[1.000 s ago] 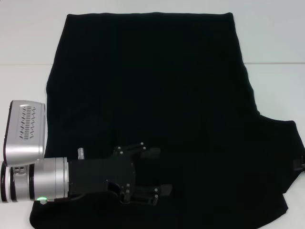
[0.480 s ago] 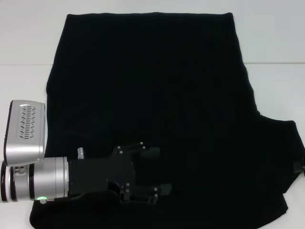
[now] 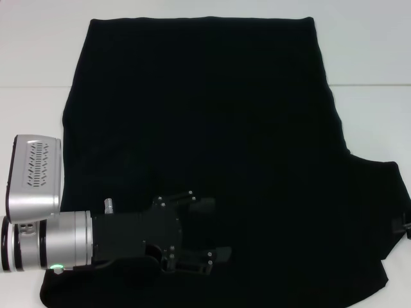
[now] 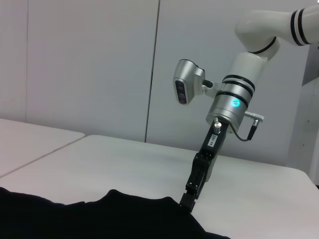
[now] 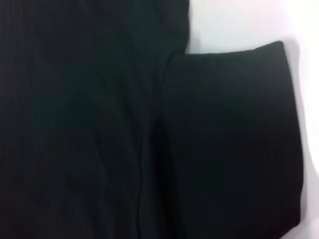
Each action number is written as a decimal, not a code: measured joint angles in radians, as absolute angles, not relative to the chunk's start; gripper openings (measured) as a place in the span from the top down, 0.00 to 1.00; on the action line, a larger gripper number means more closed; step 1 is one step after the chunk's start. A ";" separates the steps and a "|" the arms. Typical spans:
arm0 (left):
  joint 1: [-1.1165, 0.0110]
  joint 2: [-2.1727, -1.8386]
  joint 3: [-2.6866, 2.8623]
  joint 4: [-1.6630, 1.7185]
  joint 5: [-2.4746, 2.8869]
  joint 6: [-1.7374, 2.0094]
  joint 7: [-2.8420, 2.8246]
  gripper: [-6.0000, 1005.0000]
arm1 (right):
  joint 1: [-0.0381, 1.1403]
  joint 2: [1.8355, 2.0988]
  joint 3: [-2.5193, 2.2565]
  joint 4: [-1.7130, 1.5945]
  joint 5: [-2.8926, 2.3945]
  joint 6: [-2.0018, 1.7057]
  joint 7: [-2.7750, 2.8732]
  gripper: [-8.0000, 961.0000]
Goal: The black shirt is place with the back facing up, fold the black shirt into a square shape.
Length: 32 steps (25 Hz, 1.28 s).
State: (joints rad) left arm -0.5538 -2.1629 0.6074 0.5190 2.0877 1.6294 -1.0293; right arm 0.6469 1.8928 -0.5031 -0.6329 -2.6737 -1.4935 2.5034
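Note:
The black shirt (image 3: 212,122) lies flat on the white table (image 3: 38,51), plain side up, with no lettering visible. Its left side is straight, and one short sleeve (image 3: 379,199) sticks out on the right. My left gripper (image 3: 218,230) is open, lying low over the shirt's near left part with nothing between its fingers. My right gripper (image 3: 405,226) shows only as a dark tip at the right edge, by the sleeve. In the left wrist view the right gripper (image 4: 188,199) points down with its tip at the sleeve's edge (image 4: 139,201). The right wrist view shows the sleeve (image 5: 234,139) and shirt body.
A seam between two white tabletops (image 3: 366,85) runs across under the shirt. Bare table lies left (image 3: 32,109) and right (image 3: 379,122) of the shirt. A grey wall (image 4: 89,64) stands behind the table.
The right gripper's tip at the right edge has shifted slightly inward and down. The left gripper and the shirt have not visibly moved.

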 joint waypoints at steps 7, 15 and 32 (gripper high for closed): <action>-0.555 -2.163 0.607 0.519 2.088 1.629 -1.029 0.09 | 0.645 1.893 -0.497 -0.633 -2.674 -1.465 2.508 0.54; -0.555 -2.163 0.607 0.518 2.088 1.629 -1.029 0.09 | 0.648 1.901 -0.503 -0.638 -2.677 -1.440 2.505 0.81; -0.556 -2.163 0.607 0.520 2.088 1.629 -1.029 0.08 | 0.643 1.898 -0.506 -0.635 -2.678 -1.431 2.509 0.93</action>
